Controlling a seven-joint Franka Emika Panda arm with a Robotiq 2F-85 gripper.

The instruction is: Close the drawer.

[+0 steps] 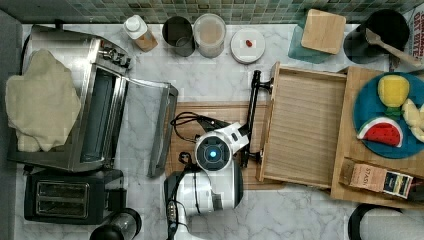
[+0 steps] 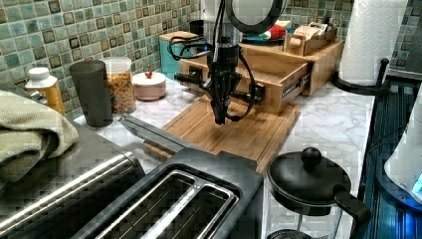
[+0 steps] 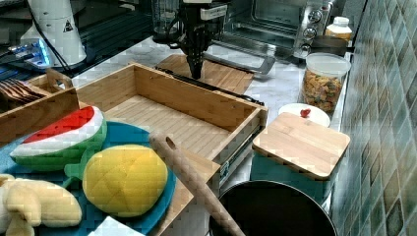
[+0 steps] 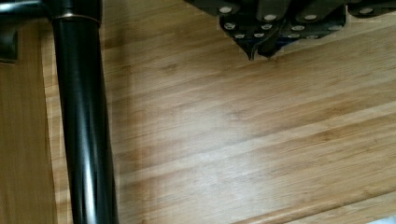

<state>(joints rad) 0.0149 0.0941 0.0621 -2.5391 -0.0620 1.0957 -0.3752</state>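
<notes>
Over the cutting board (image 1: 210,112), just in front of the black bar handle (image 1: 253,107), is where your gripper (image 2: 219,118) hangs, pointing straight down. Its fingers are pressed together with nothing between them, as the wrist view shows at the fingertips (image 4: 259,46). The drawer (image 1: 302,127) stands pulled well out of its cabinet, its floor bare, its front panel facing the gripper across the handle.

Your main risk is contact in the wrong place. From the left view the fingertips look slightly below the bar and apart from it, though depth is hard to judge there, so you may be closer than it seems. If you push while sitting that low, the fingers could slide under the bar, wedge against the front panel, or scrape the board rather than drive the drawer.

Watch the line of your push too. The gripper sits toward the lower end of the handle in the top view, not at its middle. An off-centre shove may rack the drawer on its slides so that it binds part-way.

The cable (image 1: 187,120) looping beside the wrist lies near the handle's post and could snag as you advance.

Finally, pushing hard past the closed position would load the arm against the cabinet.
</notes>
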